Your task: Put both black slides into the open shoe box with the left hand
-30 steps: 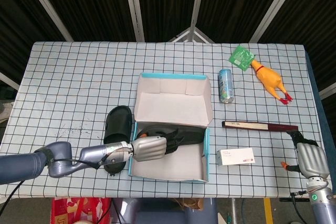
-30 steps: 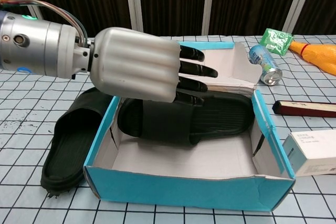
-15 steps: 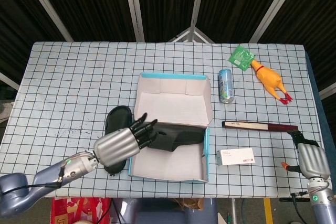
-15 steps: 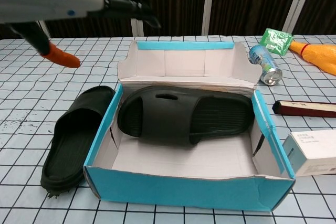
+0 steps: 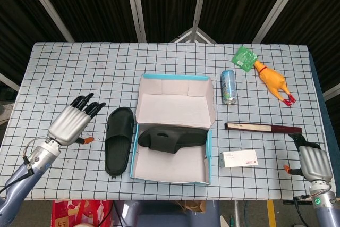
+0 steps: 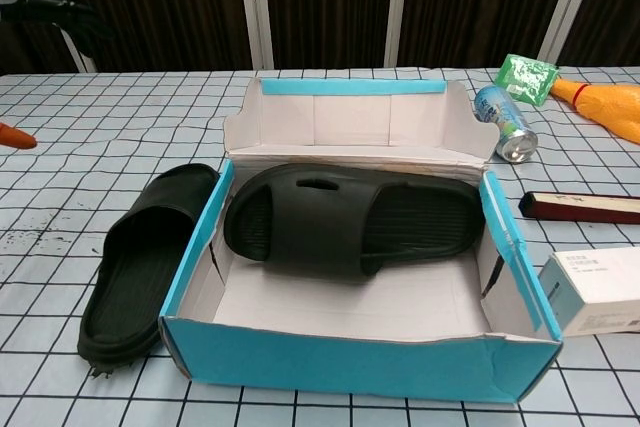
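One black slide lies across the open shoe box, leaning on its far inner wall. The other black slide lies on the table just left of the box, upside-up, toe toward the far side. My left hand hovers left of that slide, fingers spread and empty; its dark fingertips and orange thumb tip show at the left edge of the chest view. My right hand rests at the table's front right corner, fingers curled in, holding nothing.
Right of the box lie a small white carton and a dark flat stick. Behind lie a blue can, a green packet and a rubber chicken.
My left hand let go of the slide in the box, rose out and swung far to the left. The slide settled in the box. The right hand stayed still.
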Available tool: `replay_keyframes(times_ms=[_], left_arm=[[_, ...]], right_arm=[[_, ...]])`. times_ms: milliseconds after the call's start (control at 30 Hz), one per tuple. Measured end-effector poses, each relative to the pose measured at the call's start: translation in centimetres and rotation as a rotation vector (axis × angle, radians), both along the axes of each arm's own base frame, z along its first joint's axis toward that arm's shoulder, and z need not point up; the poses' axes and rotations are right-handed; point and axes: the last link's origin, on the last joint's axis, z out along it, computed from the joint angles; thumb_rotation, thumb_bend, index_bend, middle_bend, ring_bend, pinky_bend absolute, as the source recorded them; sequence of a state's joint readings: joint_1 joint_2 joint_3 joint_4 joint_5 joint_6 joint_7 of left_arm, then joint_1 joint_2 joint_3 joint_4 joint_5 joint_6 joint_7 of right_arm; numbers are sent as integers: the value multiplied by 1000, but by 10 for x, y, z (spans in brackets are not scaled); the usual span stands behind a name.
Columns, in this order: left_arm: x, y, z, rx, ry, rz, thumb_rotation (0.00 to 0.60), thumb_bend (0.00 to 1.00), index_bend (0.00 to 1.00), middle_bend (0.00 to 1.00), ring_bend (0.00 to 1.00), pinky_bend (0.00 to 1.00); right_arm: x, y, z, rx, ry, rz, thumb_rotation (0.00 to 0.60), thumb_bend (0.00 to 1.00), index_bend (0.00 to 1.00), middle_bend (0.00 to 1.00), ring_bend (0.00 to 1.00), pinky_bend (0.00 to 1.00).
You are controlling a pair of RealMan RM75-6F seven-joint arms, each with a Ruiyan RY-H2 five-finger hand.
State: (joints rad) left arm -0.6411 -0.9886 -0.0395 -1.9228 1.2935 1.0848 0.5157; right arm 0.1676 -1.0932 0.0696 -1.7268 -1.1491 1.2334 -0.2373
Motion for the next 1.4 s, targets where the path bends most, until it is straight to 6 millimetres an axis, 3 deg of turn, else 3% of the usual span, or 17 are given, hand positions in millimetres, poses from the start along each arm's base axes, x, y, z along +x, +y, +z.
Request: replay_keyframes(times_ms=[133,333,800,1200,1400], left_arm=[[-16,13,-10,-15,-65,99,431,151,120,216,0,143],[-25,23,-30,-31,-117,186,430,183,151,251,2,143],[-19,40,-74,-77,-152,223,456,190,363,271,3,143],[-23,42,-93,-94,-101,216,459,191,221,259,3,142],[-22,40,-98,-106,-104,209,458,190,217,259,3,143]], right_arm=[[-1,-1,-1,6,2,-7,600,179,166,143,299,239],[-1,-1,-1,6,4,-5,600,179,166,143,299,239],[-1,-2,-1,10,0,-11,600,180,166,143,300,239],[-2,-2,-1,14,1,-12,600,180,166,143,300,239],[-2,-3,-1,12,3,-11,600,179,165,143,300,239]])
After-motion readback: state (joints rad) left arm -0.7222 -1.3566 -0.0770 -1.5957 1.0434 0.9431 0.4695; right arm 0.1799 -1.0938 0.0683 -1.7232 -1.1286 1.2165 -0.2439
